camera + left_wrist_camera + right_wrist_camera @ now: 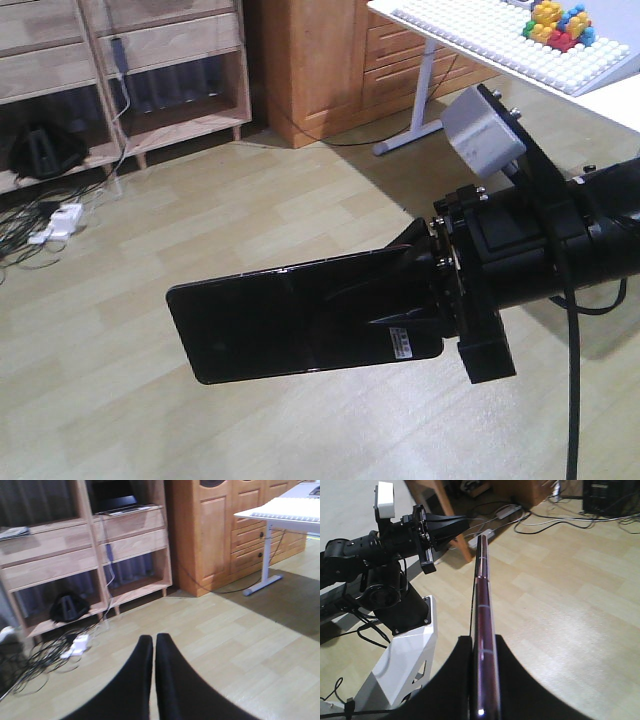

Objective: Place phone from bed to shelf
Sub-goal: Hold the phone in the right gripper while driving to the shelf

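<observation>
Right end effector (397,290) is clamped on one end of the phone (270,320) so it sticks out ready for the shelf (180,40), left end effector (152,639) just pinched shut, empty.

You've got the phone (290,320) up off the floor, a glossy black slab with a mid crease, pinkish edge and small white sticker, pinched at one end by the right claw (405,290). The light wood shelf (150,50) stands well apart behind it.

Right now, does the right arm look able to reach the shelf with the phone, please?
Probably not yet. The right gripper, shut on the phone, hangs over open floor; the shelf looks beyond reach. Nothing blocks the way, though.
</observation>
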You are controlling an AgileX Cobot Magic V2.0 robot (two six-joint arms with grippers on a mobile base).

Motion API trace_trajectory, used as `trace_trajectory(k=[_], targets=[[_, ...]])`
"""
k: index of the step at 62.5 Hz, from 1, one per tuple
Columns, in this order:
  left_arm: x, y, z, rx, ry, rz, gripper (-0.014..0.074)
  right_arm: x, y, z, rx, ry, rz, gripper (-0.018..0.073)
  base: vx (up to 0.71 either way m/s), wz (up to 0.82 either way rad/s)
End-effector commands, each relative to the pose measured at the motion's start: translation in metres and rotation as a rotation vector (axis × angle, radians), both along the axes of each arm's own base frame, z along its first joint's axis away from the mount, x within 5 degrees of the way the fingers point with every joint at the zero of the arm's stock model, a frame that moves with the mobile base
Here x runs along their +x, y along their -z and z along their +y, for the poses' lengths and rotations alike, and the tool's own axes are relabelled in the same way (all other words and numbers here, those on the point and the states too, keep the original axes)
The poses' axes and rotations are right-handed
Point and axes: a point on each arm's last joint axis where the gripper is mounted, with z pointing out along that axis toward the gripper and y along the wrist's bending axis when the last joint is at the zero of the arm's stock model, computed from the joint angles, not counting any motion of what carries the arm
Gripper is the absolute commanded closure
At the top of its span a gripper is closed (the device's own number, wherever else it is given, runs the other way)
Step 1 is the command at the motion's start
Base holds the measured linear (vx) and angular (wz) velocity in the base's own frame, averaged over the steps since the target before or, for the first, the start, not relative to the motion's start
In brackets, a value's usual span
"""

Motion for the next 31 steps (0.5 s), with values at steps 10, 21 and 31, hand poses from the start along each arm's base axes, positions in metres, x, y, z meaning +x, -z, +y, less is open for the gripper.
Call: trace_trajectory(k=[10,21,31], targets=[[-0.0013,-0.0145,-0.0002,-0.011,0.002,-0.108,0.0595,-0.0119,-0.021,0.0012,0.098,-0.056,-0.002,0.0561,0.48,-0.22],[-0.0013,-0.0145,-0.0002,-0.011,0.002,-0.108,0.0595,-0.0119,-0.021,0.0012,0.098,-0.056,-0.002,0.0561,0.49,-0.15],[-0.0013,-0.0145,-0.0002,-0.011,0.002,-0.108,0.0595,-0.0119,-0.021,0.0012,0.098,-0.056,-0.002,0.0561,0.49,-0.08]])
